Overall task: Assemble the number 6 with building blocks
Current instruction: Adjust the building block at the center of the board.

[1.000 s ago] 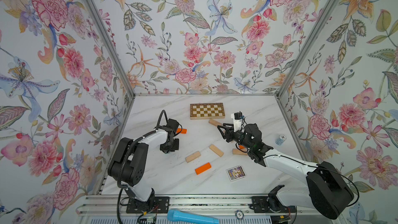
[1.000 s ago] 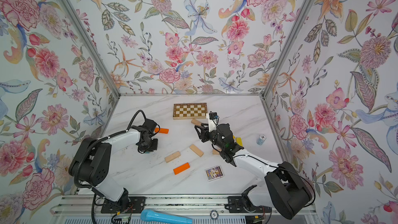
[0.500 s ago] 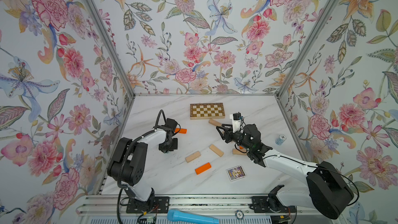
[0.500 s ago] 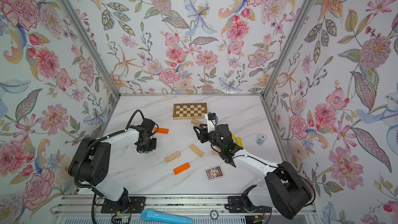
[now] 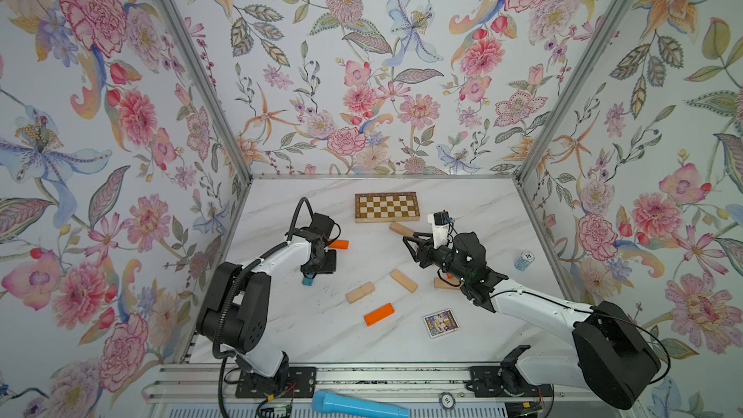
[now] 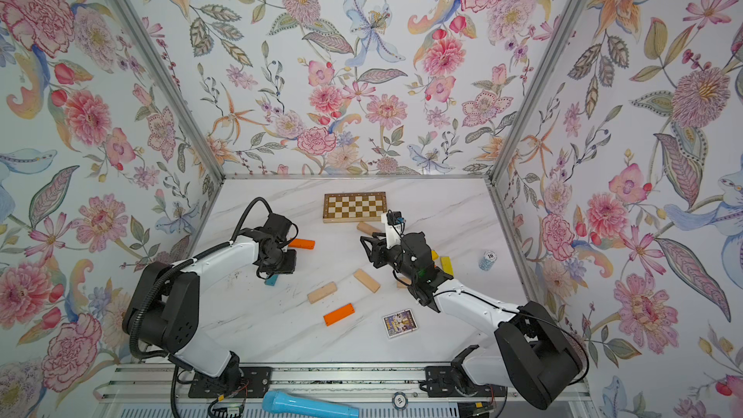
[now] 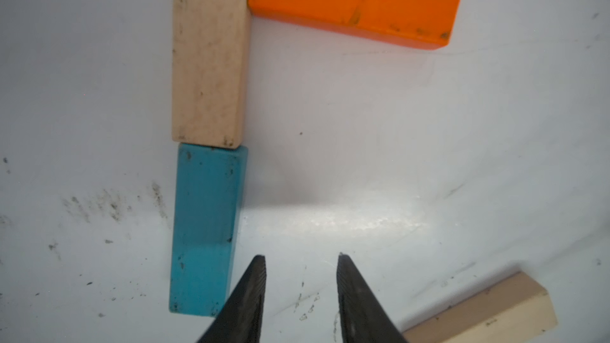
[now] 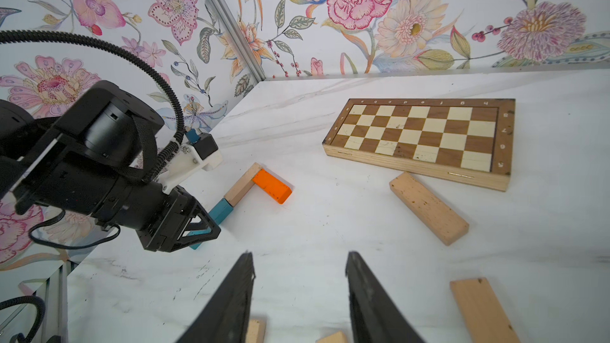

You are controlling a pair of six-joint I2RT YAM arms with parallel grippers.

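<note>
The marble desk (image 5: 281, 335) is walled on three sides, and a folded chessboard (image 5: 387, 207) lies near the back wall. The widest bare room is along the near edge.

The left tool (image 7: 300, 256) hangs spread and empty just beside the teal block (image 7: 206, 226), on the desk's left side. The right tool (image 8: 300, 254) is likewise spread and holds nothing, above the loose pieces.

The started figure has the teal block butted end to end against a pale block (image 7: 209, 61). An orange block (image 7: 356, 4) meets that one's far end at a right angle.

Spare pieces lie mid-desk, well apart: a pale bar (image 5: 360, 292), a tilted pale bar (image 5: 403, 280) and a second orange bar (image 5: 378, 314).

Each looks light, stiff and smooth, so it should be pinched across its narrow width at mid-length. Placed neighbours would probably slide at a nudge.
</note>
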